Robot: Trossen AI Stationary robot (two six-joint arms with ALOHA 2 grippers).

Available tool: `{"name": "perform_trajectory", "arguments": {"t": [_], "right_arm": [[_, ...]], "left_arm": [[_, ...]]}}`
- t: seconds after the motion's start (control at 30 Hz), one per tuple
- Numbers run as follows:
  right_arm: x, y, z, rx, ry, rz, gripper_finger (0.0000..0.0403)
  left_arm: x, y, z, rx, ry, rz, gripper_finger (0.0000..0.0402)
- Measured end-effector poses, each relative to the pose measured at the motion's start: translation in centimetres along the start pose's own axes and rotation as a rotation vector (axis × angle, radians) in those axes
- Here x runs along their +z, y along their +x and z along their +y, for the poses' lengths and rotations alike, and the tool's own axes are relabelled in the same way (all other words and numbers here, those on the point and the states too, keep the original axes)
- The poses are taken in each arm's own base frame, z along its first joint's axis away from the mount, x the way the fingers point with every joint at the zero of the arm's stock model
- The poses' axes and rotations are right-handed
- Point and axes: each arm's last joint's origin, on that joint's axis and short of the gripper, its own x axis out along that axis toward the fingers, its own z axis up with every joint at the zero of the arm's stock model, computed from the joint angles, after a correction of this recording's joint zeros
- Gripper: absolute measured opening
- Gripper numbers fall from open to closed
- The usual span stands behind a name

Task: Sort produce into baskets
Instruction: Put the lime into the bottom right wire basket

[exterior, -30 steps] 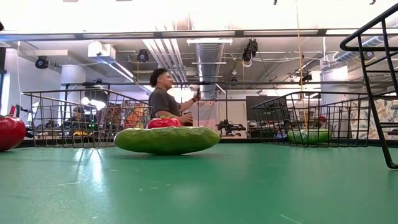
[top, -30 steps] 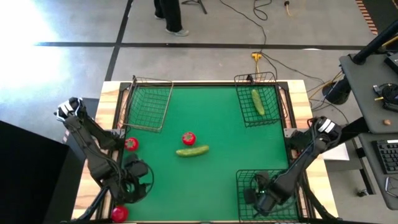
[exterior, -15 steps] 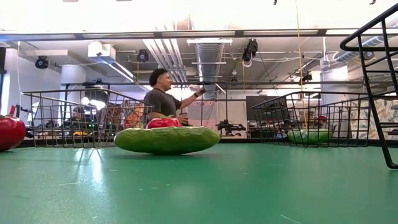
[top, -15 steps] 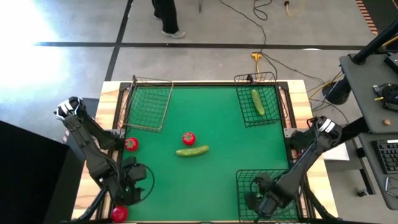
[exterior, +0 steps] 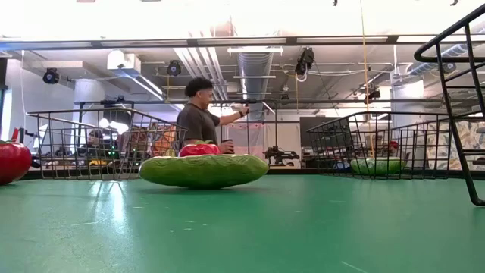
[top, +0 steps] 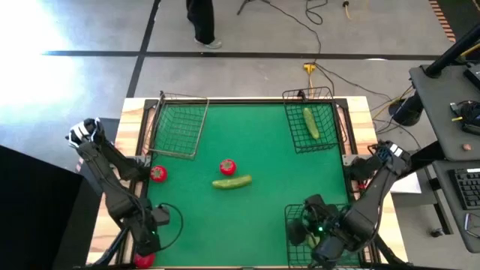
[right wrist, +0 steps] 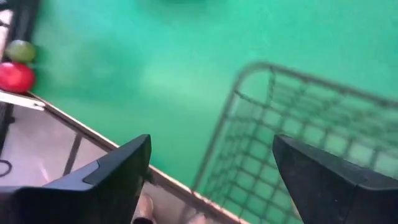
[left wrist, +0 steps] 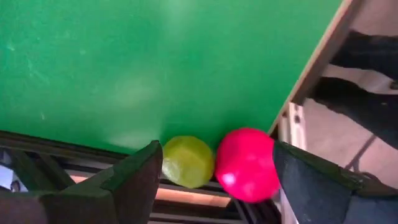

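My left gripper is open above the mat's near left corner; its fingers stand wide apart on either side of a yellow-green lime and a red tomato, touching neither. My right gripper is open and empty over the near right basket. A tomato and a cucumber lie mid-mat. Another tomato lies at the mat's left edge. A cucumber lies in the far right basket.
A wire basket stands at the far left with nothing showing in it. The table's wooden rim borders the green mat. A person stands in the room behind the table. Bare mat lies between the two grippers.
My left gripper has gone toward the table's near edge, closer to the tomato at the near left corner. My right gripper has risen well up out of the near right basket. The person in the room has moved an arm.
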Motion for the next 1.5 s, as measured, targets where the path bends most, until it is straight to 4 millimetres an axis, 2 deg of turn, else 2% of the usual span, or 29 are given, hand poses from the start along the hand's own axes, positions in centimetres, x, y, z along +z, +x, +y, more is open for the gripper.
{"name": "perform_trajectory", "arguments": {"t": [0.23,0.43,0.73,1.07,1.27,1.37,1.5], "right_arm": [[2.4,-0.4,1.6,0.042,-0.097,-0.037,0.0325],[4.1,-1.0,2.7,0.086,-0.148,-0.078,0.0324],[4.5,-1.1,3.5,0.134,-0.175,-0.09,0.0325],[4.2,-0.4,3.4,0.135,-0.158,-0.081,0.0325],[4.1,-0.4,3.4,0.134,-0.158,-0.081,0.0325],[4.1,-0.4,3.4,0.135,-0.158,-0.081,0.0325],[4.2,-0.4,3.4,0.137,-0.157,-0.083,0.0325]], "left_arm": [[0.2,3.3,-0.2,0.121,-0.054,0.141,0.0286],[0.5,6.1,-0.3,0.214,-0.004,0.232,0.0286],[0.5,8.7,-0.3,0.229,0.046,0.37,0.0286],[0.5,9.8,0.4,0.267,0.057,0.375,0.0279],[0.6,10.0,0.8,0.29,0.055,0.36,0.0221],[0.8,9.7,0.7,0.294,0.066,0.331,0.0189],[1.6,7.9,-0.3,0.246,0.095,0.233,0.0186]]}}
